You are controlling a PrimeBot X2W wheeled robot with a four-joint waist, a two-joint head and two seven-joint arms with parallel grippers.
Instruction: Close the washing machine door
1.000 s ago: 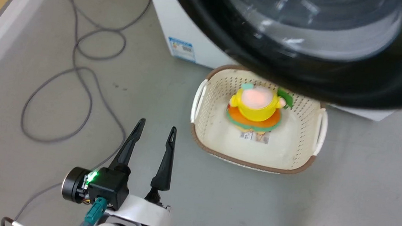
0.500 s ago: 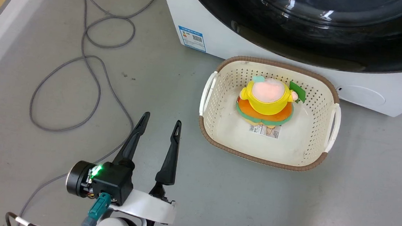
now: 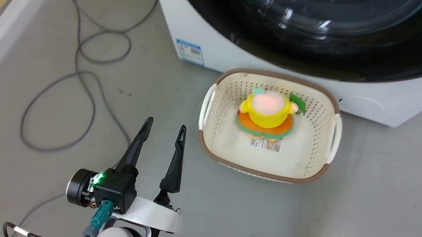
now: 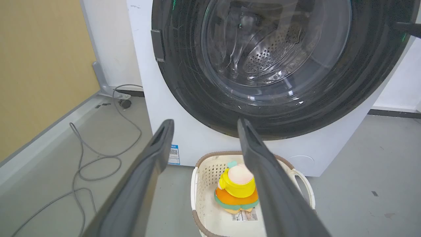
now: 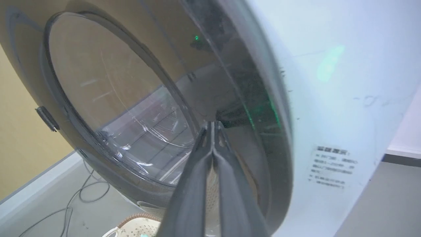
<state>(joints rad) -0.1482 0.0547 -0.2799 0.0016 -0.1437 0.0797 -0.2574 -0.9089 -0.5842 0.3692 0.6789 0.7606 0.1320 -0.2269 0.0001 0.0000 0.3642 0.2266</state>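
Pressing the washing machine door (image 5: 98,98) home with the right gripper (image 5: 213,124): its two fingers lie together with nothing between them, tips at the door's black rim; whether they actually touch it cannot be told. The rim appears to sit against the white front of the washing machine (image 5: 329,82), which shows just beyond the tips and to their right; whether the latch has caught cannot be seen. The left gripper (image 3: 166,124) hangs low, jaws apart and empty; ahead of its tips and well apart from them stands the door; below and between them in its wrist view sits a pale basket (image 4: 213,154) holding a yellow toy (image 4: 238,186). Judged good practice: push straight into the rim on the side away from the grey fitting (image 4: 158,46); push firmly enough to seat the latch; spare the bulging glass; hold the left arm clear of the basket.
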